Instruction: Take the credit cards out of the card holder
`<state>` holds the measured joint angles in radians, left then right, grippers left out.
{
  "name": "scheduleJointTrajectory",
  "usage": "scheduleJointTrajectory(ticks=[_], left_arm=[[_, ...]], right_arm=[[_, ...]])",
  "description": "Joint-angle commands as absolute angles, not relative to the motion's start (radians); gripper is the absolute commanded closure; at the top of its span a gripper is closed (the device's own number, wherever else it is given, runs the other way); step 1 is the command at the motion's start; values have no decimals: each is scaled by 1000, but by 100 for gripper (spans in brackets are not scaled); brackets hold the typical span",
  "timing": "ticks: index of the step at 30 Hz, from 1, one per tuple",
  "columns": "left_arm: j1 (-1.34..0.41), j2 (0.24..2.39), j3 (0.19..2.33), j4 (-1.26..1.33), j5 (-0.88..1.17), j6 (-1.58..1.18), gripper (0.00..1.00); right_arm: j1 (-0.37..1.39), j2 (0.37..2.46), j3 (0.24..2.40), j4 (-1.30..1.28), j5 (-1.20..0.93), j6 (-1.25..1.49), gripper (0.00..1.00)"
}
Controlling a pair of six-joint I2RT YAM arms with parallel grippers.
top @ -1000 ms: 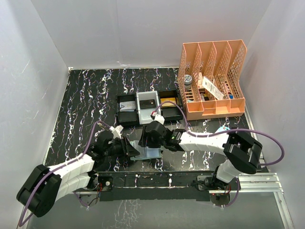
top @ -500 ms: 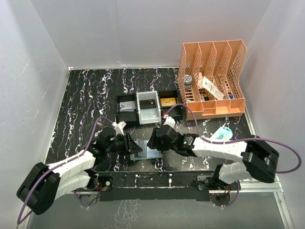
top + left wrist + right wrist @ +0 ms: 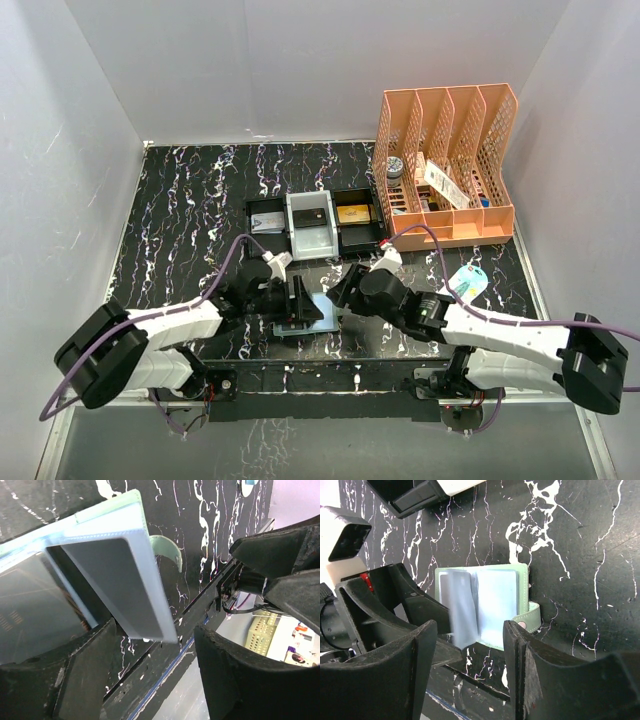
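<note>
The sage-green card holder (image 3: 487, 605) lies open on the black marbled table, pale blue pockets up, its side tab (image 3: 530, 617) to the right. In the top view the card holder (image 3: 324, 314) sits between both grippers. One pale pocket leaf (image 3: 120, 585) stands up and ends in the gap of my left gripper (image 3: 155, 647), which is open and not touching it. A dark credit card (image 3: 30, 615) shows behind a clear sleeve. My right gripper (image 3: 470, 630) hangs open at the holder's back right corner, with nothing in it. From above, the left gripper (image 3: 300, 303) covers the holder's left half.
A row of black and white trays (image 3: 312, 240) with a few cards in them stands behind the holder. An orange file organiser (image 3: 445, 170) fills the back right. A round blue-white object (image 3: 468, 282) lies just behind the right arm. The table's front rail runs just below the holder.
My left gripper moved right over the holder and its jaws widened. The right arm drew back to the right. The holder now lies open between the two grippers.
</note>
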<state>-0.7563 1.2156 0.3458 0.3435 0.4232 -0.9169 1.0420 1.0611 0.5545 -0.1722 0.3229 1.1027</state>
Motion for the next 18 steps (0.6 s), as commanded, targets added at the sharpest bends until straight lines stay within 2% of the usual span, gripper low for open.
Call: scheduleJointTrajectory(ticks=[1,5,10,13,18], left_arm=[[-809,1257,415,361,377,-898,36],[-853,1254,455,317,326,-890,32],[-865,1167,456,193,206,-887,32],[-865,1084,428,101,88,-916,33],[-864,1010,399,26,25,-951,37]], right_arm=[[1034,1001,516,-116,368,1141,46],[1031,977,494,-112,371,1153,45],[1028,959,476,-59,343,1126,46],[1026,971,476,-8,282,1091,49],[1018,1027,501,43,188,1043,57]])
